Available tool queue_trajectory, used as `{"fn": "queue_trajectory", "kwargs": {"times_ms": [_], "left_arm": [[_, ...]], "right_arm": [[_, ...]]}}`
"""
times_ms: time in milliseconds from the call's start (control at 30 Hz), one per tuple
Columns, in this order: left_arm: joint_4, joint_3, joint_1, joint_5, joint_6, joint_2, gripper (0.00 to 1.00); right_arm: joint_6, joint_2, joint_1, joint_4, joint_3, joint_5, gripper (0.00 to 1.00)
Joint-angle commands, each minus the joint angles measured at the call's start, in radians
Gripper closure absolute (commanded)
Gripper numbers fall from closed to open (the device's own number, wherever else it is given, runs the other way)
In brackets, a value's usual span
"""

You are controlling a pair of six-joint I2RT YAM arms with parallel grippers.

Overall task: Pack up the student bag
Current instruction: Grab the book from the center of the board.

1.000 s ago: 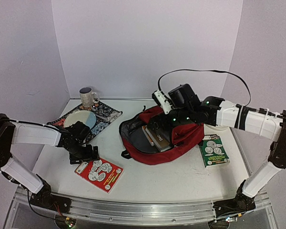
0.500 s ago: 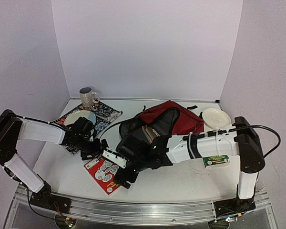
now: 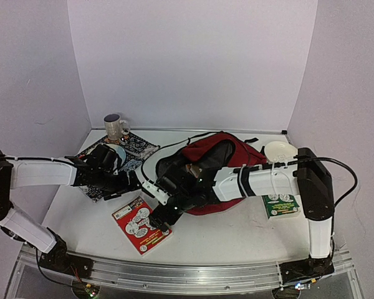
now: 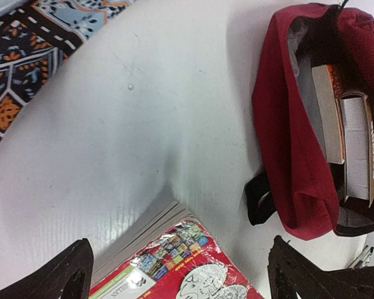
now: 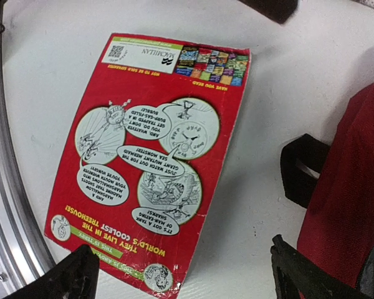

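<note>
Spread wide and holding nothing, both my pairs of jaws frame the same red paperback (image 5: pixel 156 162). It lies flat, back cover up, on the white table (image 4: pixel 143 118) just beside the student bag (image 3: pixel 246 152). My right gripper (image 5: pixel 181 246) reaches across the front of the bag and hangs over the book's near end, a dark fingertip showing at either side of it, placed, I judge, to close on the cover. My left gripper (image 4: pixel 177 249) hovers at the book's far edge, likely so it can steady or tip that side while the right takes hold. Whether any finger touches the cover I cannot tell from these angles. The bag lies on its side at mid-table with its mouth gaping toward my left arm, and two thick books (image 4: pixel 346 143) stand inside against the grey lining. The opening thus faces the paperback, and I judge there is room beside them for one more.
</note>
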Motion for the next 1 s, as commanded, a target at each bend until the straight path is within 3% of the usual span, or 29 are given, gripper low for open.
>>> {"fn": "queue_trajectory", "kwargs": {"times_ms": [0,233,567,733,967], "left_arm": [[-0.119,-0.051,0.0,-0.087,-0.031,-0.098,0.03],[-0.131,-0.156,-0.006,0.028,-0.074,-0.163,0.12],[-0.109,-0.205,-0.064,0.099,-0.103,-0.146,0.21],[0.039,-0.21,-0.106,0.15,-0.14,-0.082,0.28],[0.166,-0.168,-0.146,0.156,-0.172,-0.015,0.3]], "right_arm": [[0.104,0.05,-0.035,-0.024,0.048,-0.124,0.1],[0.142,0.117,-0.059,-0.034,0.111,-0.205,0.27],[0.165,0.219,-0.079,-0.044,0.171,-0.253,0.37],[0.163,0.25,-0.08,-0.043,0.207,-0.295,0.42],[0.187,0.225,-0.102,-0.014,0.209,-0.362,0.57]]}}
